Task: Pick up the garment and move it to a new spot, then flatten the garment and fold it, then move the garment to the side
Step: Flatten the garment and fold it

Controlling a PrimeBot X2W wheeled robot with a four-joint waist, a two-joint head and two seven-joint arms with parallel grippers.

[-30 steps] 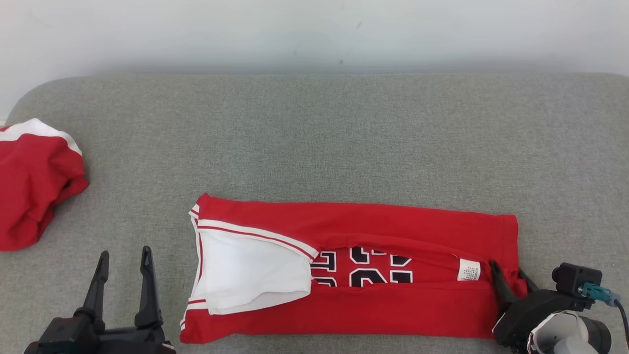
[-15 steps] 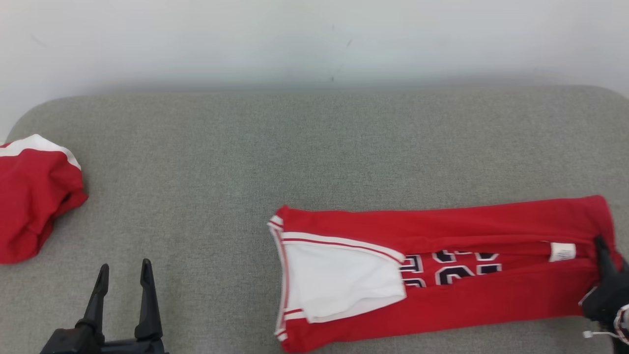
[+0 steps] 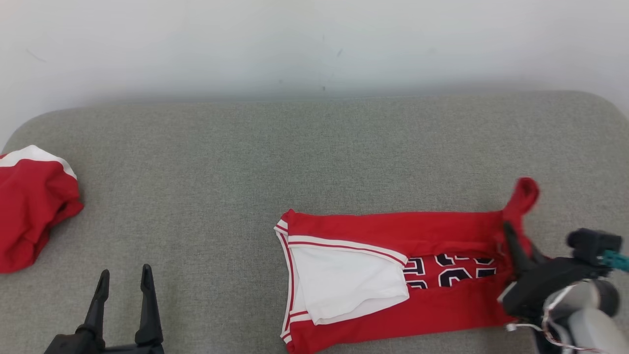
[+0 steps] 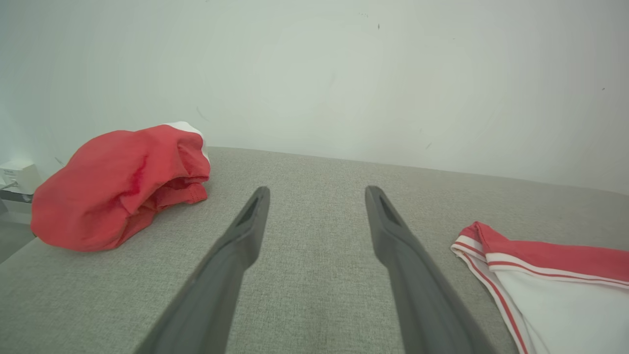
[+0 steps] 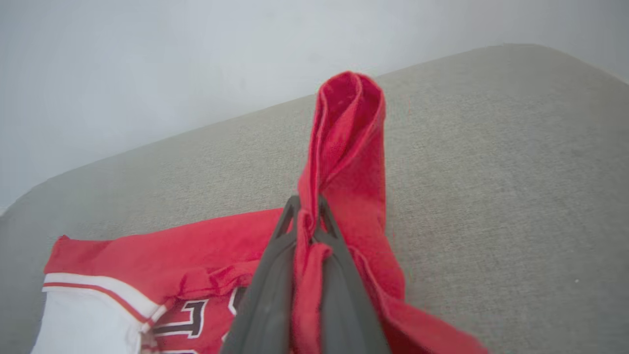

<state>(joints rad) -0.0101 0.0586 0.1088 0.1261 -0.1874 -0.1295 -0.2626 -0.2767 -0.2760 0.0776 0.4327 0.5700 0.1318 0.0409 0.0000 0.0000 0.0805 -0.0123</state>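
The garment (image 3: 393, 270) is a red jersey with white trim and dark numbers, folded into a long strip on the grey surface, right of centre. My right gripper (image 3: 511, 235) is shut on the garment's right end, and a red flap (image 3: 524, 192) sticks up past its fingertips. The right wrist view shows that cloth (image 5: 344, 147) pinched between the dark fingers (image 5: 275, 275) and standing upright. My left gripper (image 3: 124, 280) stands open at the lower left, apart from the garment, its fingers (image 4: 236, 255) wide over bare grey fabric, with the garment's white end (image 4: 555, 290) off to its right.
A second red garment with a white band (image 3: 32, 206) lies bunched at the far left edge of the grey padded surface (image 3: 245, 172). A pale wall (image 3: 314, 44) runs behind. The surface's rounded corners show at the back left and back right.
My right gripper has shut on the garment's right end, dragged the strip to the right and raised that end into a flap. The head camera has shifted. The left gripper stays open.
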